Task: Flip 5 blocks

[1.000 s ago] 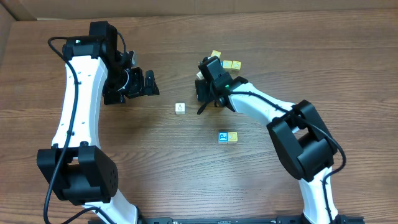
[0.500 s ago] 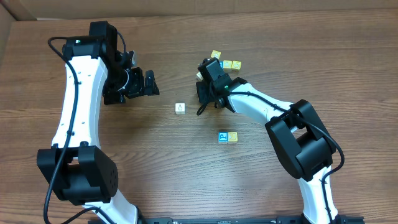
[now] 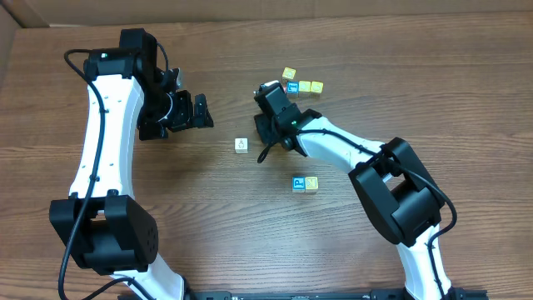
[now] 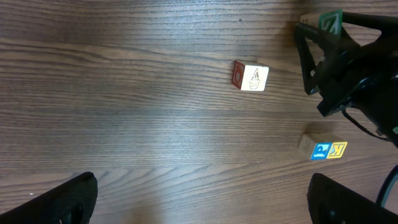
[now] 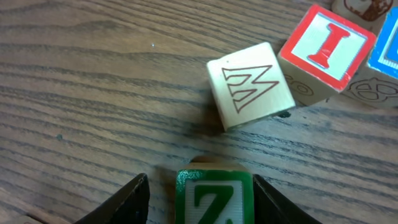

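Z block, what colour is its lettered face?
Z block: white with a green border and letter, clearest in the right wrist view.

Soft, even light from above.
The table (image 3: 350,242) is evenly bright in all 3 views. Up close, the green Z block (image 5: 214,198) is sharp, and the cream block (image 5: 250,85) at 12 o'clock drops a faint shadow toward 6 o'clock.

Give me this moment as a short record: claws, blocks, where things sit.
left claw: open, holding nothing
right claw: straddles green Z block, grip unclear
beyond it: pale M block beside red I block
white block: alone, between the two claws
pair: blue block and yellow block, side by side
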Motion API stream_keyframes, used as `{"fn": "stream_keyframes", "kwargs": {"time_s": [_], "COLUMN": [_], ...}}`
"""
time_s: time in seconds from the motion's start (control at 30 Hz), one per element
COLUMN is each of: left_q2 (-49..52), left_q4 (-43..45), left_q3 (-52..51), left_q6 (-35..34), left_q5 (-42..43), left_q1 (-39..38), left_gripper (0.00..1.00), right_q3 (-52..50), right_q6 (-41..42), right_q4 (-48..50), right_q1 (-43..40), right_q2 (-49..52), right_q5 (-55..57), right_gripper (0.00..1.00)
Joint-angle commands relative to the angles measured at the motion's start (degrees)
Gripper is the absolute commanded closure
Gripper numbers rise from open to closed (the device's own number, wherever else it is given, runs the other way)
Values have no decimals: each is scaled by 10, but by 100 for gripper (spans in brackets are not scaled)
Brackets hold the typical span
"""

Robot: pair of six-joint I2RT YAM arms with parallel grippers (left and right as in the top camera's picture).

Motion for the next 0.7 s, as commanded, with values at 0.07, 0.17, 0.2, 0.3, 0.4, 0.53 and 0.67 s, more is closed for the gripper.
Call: {"fn": "stream_keyframes", "kwargs": {"time_s": [0.07,0.17,0.2,0.3,0.4,0.53,0.67], "left_q2": [7,7,7,7,7,7,7], "left_q4": [0,0,0,0,0,0,0], "left_q3": [15,15,15,15,14,15,15], "left_q6": [2,2,2,2,2,2,2], "left_q5": [-1,-1,-1,-1,-1,-1,-1], "left_q1": [-4,-4,-4,-4,-4,-4,-4], "left_gripper": [0,0,0,0,0,0,0], "right_q3": [2,2,2,5,5,5,5], "right_q6": [-13,-13,-13,-13,-13,-13,-12], "right_q4": [10,16,17,16,16,14,12], "right_q1": [1,1,1,1,1,1,1], "right_q2": [-30,-30,-30,-30,-30,-31,-37], "right_q5": [35,35,35,35,35,35,35], "right_gripper": [48,49,49,49,52,53,53]}}
